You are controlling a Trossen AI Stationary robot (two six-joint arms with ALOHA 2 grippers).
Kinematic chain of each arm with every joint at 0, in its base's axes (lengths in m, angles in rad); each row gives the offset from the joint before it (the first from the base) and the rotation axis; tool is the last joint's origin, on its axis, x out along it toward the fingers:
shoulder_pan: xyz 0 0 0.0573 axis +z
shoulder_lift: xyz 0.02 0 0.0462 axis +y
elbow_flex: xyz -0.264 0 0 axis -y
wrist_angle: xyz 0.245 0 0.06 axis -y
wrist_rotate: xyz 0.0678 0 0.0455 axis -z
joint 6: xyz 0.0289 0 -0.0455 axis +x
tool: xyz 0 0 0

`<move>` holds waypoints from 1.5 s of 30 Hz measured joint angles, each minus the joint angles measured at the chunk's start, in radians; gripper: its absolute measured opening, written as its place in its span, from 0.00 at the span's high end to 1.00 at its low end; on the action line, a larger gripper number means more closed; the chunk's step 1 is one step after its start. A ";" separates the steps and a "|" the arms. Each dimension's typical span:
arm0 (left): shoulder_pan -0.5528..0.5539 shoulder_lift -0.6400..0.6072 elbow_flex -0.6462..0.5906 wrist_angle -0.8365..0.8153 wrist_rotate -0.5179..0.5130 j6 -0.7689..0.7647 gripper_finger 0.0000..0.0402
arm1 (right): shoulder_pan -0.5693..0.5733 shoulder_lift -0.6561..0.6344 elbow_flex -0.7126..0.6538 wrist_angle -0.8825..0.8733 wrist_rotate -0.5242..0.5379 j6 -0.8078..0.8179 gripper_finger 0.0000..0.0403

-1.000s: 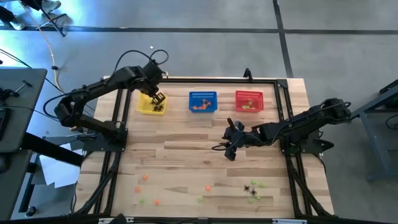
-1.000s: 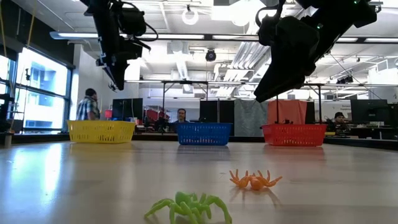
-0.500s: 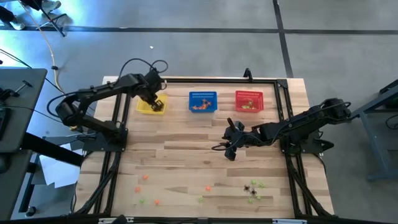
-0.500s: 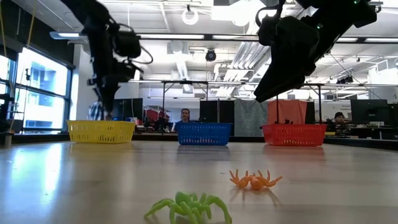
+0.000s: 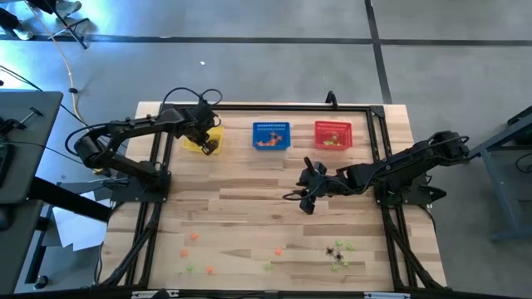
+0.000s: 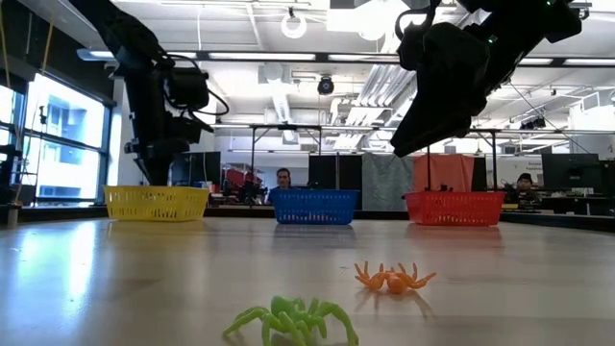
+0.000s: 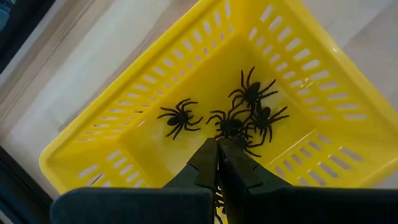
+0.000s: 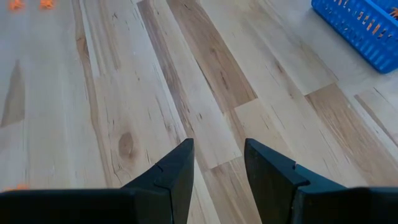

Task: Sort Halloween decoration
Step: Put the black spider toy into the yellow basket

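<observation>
Decorations: small plastic Halloween spiders, thin-legged, in black, orange and light green.
Black spiders (image 7: pixel 249 112): four are showing in the left wrist view, lying on the floor of the yellow mesh plastic basket (image 7: pixel 311 68), three bunched together and one apart.
Loose pieces: lying scattered along the lower part of the high view on the light wooden plank tabletop (image 5: pixel 249 208); a light green spider (image 6: pixel 293 319) and an orange spider (image 6: pixel 392 278) are sitting near the bottom of the low view, apart from each other.
Baskets: three are standing in a row at the upper middle of the high view: yellow, blue mesh basket (image 5: pixel 271 135) with orange pieces inside, red mesh basket (image 5: pixel 332 134).
Left hand (image 7: pixel 216 149): fingers pressed together, hanging over the yellow basket just above the spiders, holding a black spider.
Right hand (image 8: pixel 219 163): fingers standing apart, empty, hovering over bare planks at the centre of the high view.
Writing: none readable.
</observation>
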 joint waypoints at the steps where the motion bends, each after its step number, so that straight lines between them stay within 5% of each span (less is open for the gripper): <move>1: 0.000 0.000 0.000 0.001 0.000 0.000 1.00 | 0.000 0.000 0.000 0.000 0.000 0.000 0.66; 9: 0.000 0.000 0.000 0.006 -0.001 -0.018 0.98 | 0.000 0.000 0.000 0.000 0.000 0.000 0.66; 23: -0.002 0.000 0.000 0.005 -0.079 -0.011 0.75 | 0.000 0.000 0.000 0.000 0.000 0.000 0.66; 36: -0.101 -0.026 0.127 -0.106 -0.067 -0.039 0.75 | 0.011 0.000 0.000 0.049 -0.042 0.055 0.66; 40: -0.200 -0.070 0.223 -0.161 0.015 -0.077 0.75 | 0.029 0.000 -0.001 0.164 -0.170 0.059 0.66; 45: -0.354 -0.136 0.309 -0.142 0.251 -0.164 0.75 | 0.079 0.000 -0.001 0.342 -0.324 0.135 0.66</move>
